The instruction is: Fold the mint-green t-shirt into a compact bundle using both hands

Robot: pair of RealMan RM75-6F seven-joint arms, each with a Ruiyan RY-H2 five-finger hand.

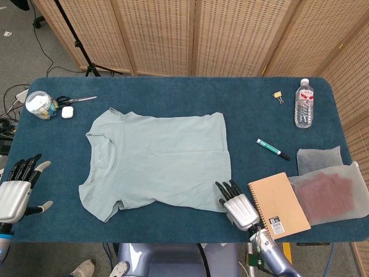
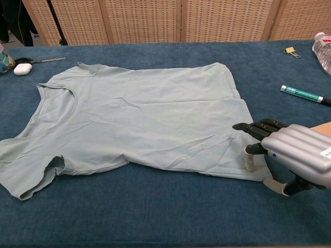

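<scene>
Lying flat, t-shirt (image 1: 158, 158) long axis left-right, collar leftward, right hand (image 2: 289, 155) spread over hem, left hand (image 1: 17, 187) spread, empty.

A water bottle (image 1: 304, 104), green marker (image 1: 273, 149) and notebook (image 1: 281, 203) lie right.

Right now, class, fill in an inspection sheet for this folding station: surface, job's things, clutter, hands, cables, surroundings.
Surface: table under blue cloth.
Job's things: mint-green t-shirt spread flat, unfolded, collar toward the left side.
Clutter: jar, scissors, white case, binder clip, water bottle, marker, notebook, pouches.
Hands: right hand at the shirt's near hem corner, fingers apart, holding nothing; left hand above the table's left edge, open.
Cables: some on the floor, left of the table.
Surroundings: wicker screens behind; a stand's legs.
</scene>
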